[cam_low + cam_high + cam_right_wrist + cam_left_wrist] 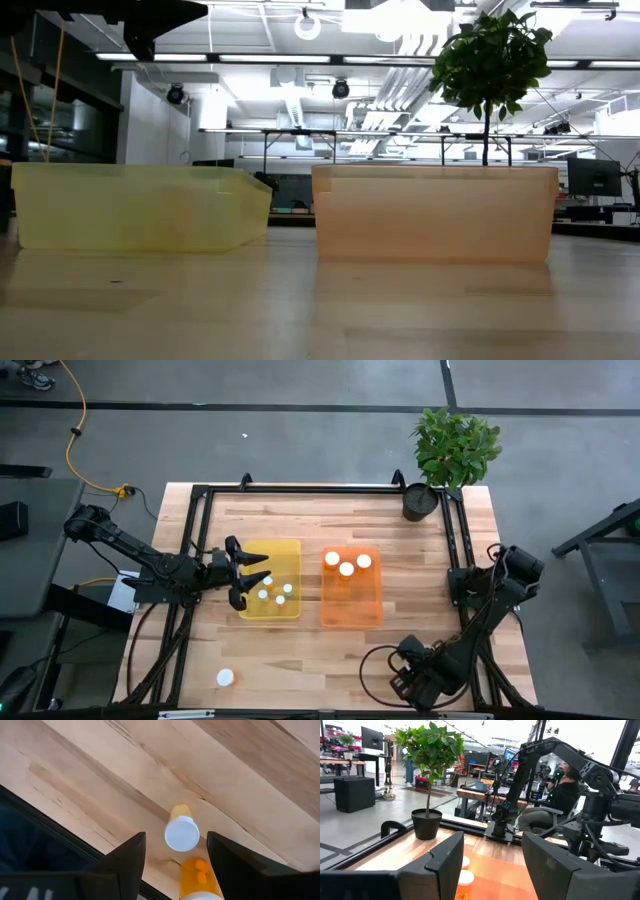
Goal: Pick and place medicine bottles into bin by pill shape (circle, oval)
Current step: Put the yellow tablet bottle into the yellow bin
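Observation:
My right gripper (175, 852) is open near the table's near right edge (405, 678) and points down. A small amber bottle with a white cap (182, 834) stands on the wood between its fingers, clear of both. A second amber bottle with orange pills (200, 872) lies closer in, next to it. My left gripper (240, 575) is open and empty over the left rim of the yellow bin (272, 580), which holds several white-capped bottles (267, 580). The orange bin (351, 588) holds three bottles (347, 569). One bottle (225, 678) stands on the table at the near left.
A black pot with a green plant (420, 500) stands at the far right corner. A black metal frame (320, 488) runs along the table's edges. In the low view the yellow bin (140, 205) and the orange bin (435, 215) stand side by side.

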Controlling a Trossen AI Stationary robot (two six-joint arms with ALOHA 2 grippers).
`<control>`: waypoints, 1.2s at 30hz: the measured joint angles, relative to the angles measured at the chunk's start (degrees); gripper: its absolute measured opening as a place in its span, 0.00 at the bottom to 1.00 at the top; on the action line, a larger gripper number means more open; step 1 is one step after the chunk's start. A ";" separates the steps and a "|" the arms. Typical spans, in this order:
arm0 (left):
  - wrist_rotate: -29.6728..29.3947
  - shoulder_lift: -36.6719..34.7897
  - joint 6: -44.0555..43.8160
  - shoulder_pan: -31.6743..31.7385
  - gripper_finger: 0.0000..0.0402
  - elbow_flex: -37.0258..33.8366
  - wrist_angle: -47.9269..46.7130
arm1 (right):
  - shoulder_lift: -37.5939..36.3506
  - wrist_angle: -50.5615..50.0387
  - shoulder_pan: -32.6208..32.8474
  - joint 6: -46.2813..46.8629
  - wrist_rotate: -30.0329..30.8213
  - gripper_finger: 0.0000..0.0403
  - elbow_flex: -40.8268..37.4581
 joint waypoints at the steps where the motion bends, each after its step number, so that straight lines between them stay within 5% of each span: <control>1: 0.00 0.00 0.02 0.00 0.47 0.00 0.00 | 0.00 -0.08 0.00 0.07 0.02 0.51 0.00; 23: 0.00 0.00 0.00 0.00 0.47 0.00 -0.04 | 3.04 0.07 -0.11 1.98 -1.73 0.50 -0.02; 36: 0.00 -0.01 0.00 0.00 0.47 0.00 -0.04 | 3.02 -0.11 -0.48 2.90 -1.75 0.27 -0.02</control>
